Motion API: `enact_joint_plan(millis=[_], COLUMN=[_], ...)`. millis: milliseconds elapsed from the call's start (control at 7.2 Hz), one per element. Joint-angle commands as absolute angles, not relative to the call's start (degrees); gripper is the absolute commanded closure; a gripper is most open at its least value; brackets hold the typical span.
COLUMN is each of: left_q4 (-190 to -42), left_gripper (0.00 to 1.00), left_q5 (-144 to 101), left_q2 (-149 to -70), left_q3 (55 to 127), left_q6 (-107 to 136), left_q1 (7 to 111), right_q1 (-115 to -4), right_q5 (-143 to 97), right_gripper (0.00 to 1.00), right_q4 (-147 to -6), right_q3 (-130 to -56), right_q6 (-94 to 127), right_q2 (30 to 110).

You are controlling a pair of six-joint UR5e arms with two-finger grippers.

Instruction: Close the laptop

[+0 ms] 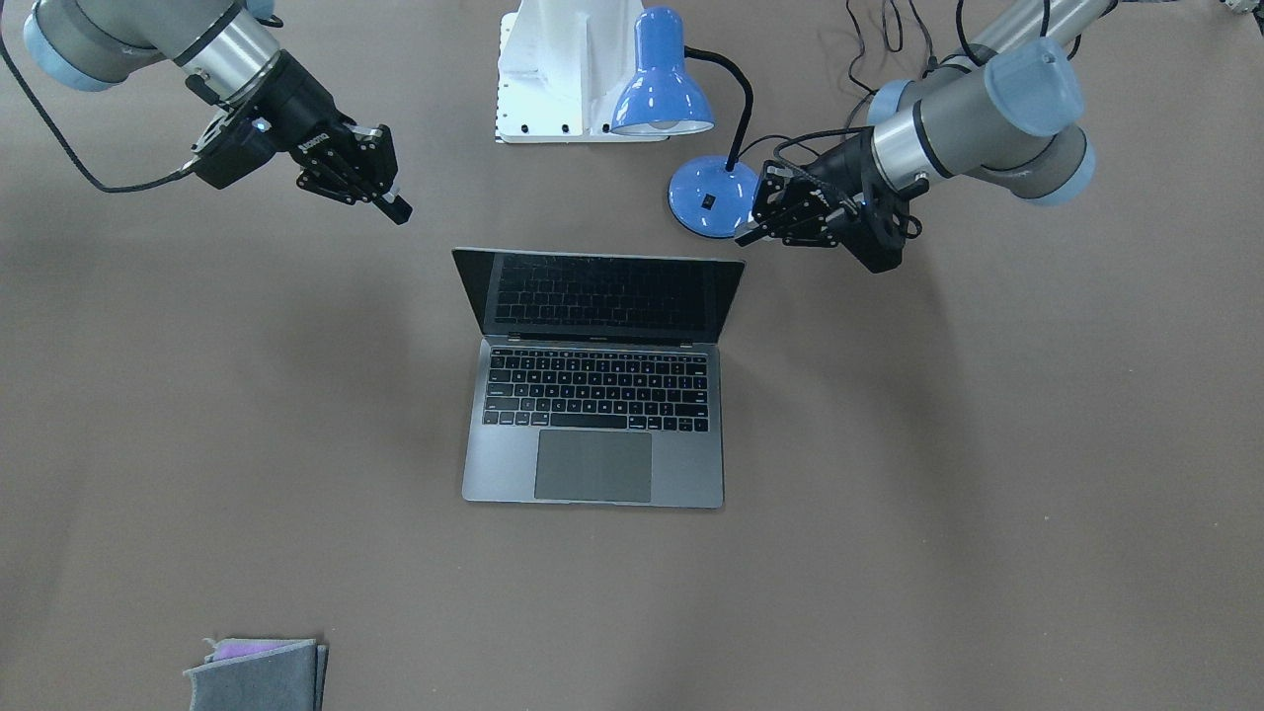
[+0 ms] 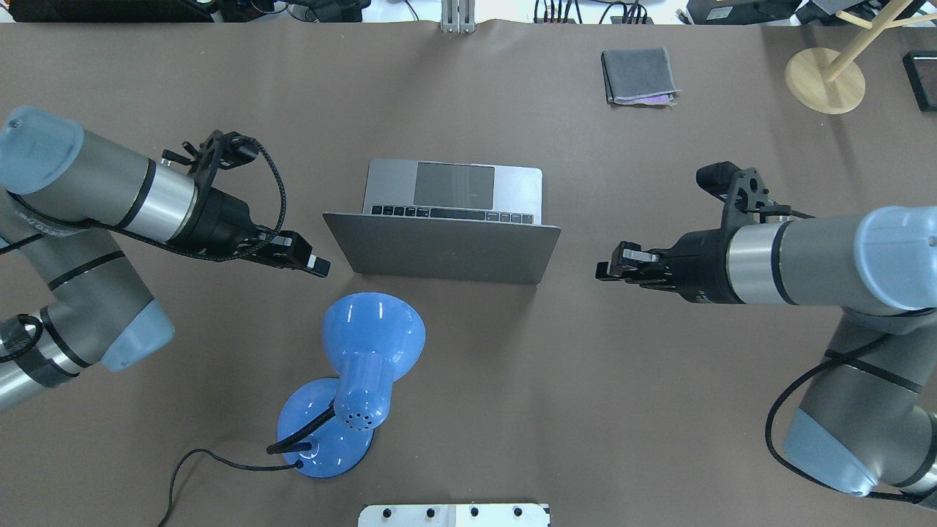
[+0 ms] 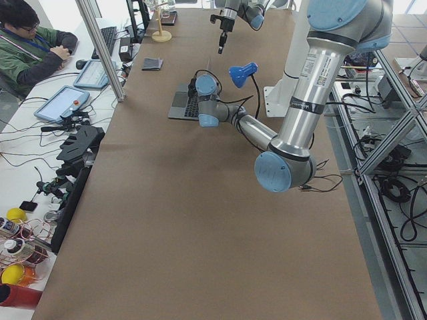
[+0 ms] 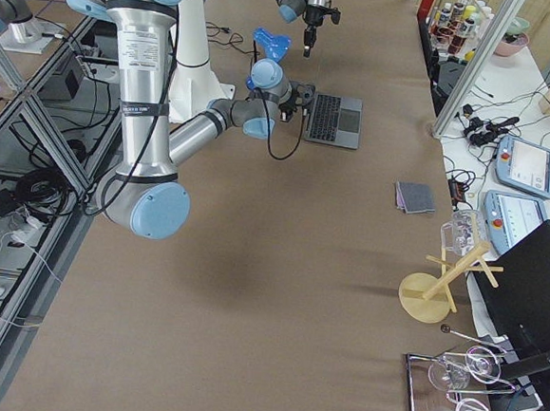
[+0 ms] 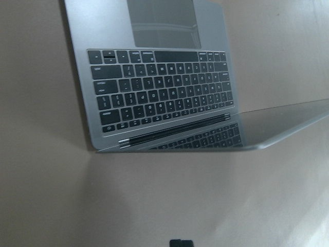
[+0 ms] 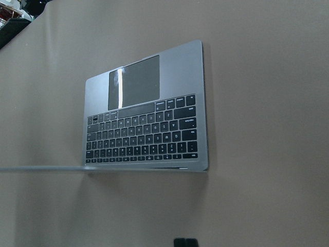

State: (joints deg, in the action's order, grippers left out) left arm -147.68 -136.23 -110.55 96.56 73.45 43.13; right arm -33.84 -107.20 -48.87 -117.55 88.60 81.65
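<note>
The space-grey laptop stands open in the middle of the table, with its lid raised and leaning back towards me and its keyboard and trackpad showing. My left gripper hovers just off the lid's left edge, and its fingers look shut and empty. My right gripper hovers a little off the lid's right edge, also shut and empty. Neither touches the laptop. The left wrist view shows the keyboard and the lid edge. The right wrist view shows the laptop base.
A blue desk lamp with a round base and a black cord stands behind the laptop, close to my left gripper. A folded grey cloth lies far right. A wooden stand is at the far right corner. A white mount is at my base.
</note>
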Motion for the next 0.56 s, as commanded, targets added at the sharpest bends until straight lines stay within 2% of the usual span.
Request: enact_joint_plan(millis=[0,417], left_q4=[-147.57,-147.57], left_gripper=[1.00,1.00], left_q5=[-134.49,-132.47], left_q2=[-113.29,-113.29], left_q3=[96.15,95.71], left_q6=[77.25,77.26], left_q1=[42.80,42.80], right_q1=[-31.56,-31.29], right_q5=[-103.46,-101.60], right_gripper=[1.00,1.00], right_q4=[-56.31,-59.59], right_q3=[-116.99,-115.31], right_q6=[90.35,90.26], right_q2=[75.35,71.63])
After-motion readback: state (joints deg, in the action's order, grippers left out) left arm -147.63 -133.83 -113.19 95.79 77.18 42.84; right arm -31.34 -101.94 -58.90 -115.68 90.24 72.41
